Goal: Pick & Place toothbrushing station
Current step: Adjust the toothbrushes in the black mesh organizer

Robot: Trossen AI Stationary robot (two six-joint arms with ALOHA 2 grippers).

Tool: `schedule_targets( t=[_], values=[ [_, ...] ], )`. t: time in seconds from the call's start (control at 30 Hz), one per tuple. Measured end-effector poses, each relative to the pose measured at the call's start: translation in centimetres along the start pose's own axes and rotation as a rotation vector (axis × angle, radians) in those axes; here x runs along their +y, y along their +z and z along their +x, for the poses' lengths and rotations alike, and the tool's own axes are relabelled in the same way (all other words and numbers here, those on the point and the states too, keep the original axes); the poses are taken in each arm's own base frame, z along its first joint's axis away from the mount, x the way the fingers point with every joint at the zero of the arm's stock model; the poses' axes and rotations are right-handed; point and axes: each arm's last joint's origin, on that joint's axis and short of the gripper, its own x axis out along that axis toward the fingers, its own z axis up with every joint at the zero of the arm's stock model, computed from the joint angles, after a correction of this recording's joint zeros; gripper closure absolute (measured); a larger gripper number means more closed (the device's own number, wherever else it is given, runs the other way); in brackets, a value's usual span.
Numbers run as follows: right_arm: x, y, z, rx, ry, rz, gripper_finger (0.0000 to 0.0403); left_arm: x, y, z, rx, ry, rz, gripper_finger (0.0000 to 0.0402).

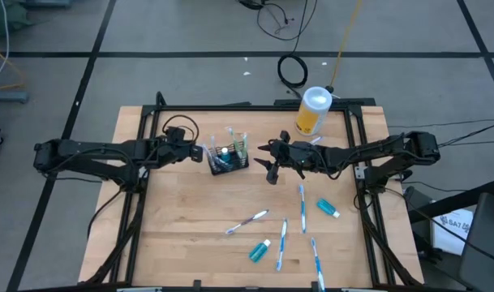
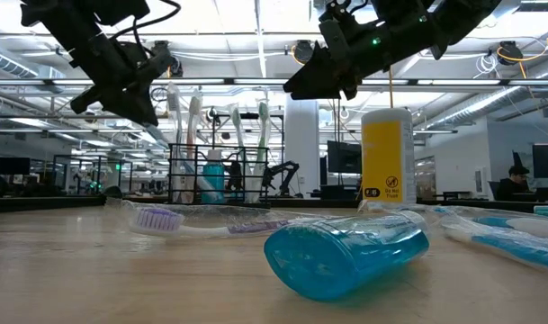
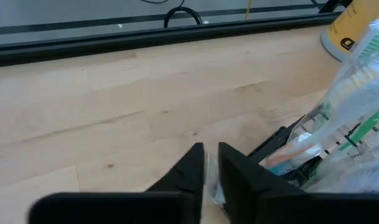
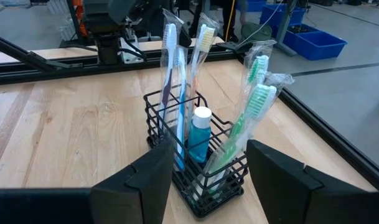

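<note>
Pale wooden table top (image 1: 190,219), framed in black rail: work surface for the set. Yellow cylindrical canister with white lid (image 1: 313,111), upright near the far edge; not part of the set. Small black wire-mesh rectangular caddy (image 1: 228,159), upright between the two arms; rigid, light, open-topped, likely to tip or slide if knocked, best taken by a rim wire. It holds several wrapped toothbrushes (image 4: 177,74) on end and one small teal mouthwash bottle with white cap (image 4: 200,134). Loose slim white-and-blue toothbrushes (image 1: 247,221) lie on the near half, well apart from the caddy: light, stiff, in slippery clear wrap; judged best pinched at mid-handle. Loose teal mouthwash bottles (image 1: 259,250) lie among them: soft, squashable, prone to roll; grip across the body. Left gripper (image 3: 211,168), just beside the caddy, fingers nearly together, seemingly pinching a scrap of clear wrap; uncertain. Right gripper (image 4: 208,171), raised and facing the caddy's other side, jaws half open, holding nothing.
</note>
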Motion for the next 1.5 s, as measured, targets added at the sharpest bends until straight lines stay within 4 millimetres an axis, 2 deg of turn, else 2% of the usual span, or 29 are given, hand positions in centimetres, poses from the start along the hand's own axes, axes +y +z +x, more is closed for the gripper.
schedule_targets(
  t=[0.13,0.5,0.83,1.1,1.5],
  values=[
    [0.0,0.0,0.0,0.0,0.0,0.0,0.0206,0.0,0.0,0.0,-0.005,0.0,0.019,0.0396],
    [0.0,0.0,0.0,0.0,-0.001,0.0,0.0206,-0.7,1.0,-0.5,-0.077,-0.094,0.087,0.0394],
    [0.0,0.0,0.0,0.002,-0.001,-0.001,0.0206,0.1,2.3,-2.7,-0.17,-0.168,0.107,0.0399],
    [-0.1,0.1,0.0,-0.005,-0.004,0.002,0.0206,-0.5,3.5,-3.7,-0.277,-0.294,0.205,0.0399],
    [-1.1,0.1,0.2,-0.008,-0.035,0.012,0.0206,-1.3,3.7,-1.9,-0.246,-0.325,0.35,0.04]
  ],
)
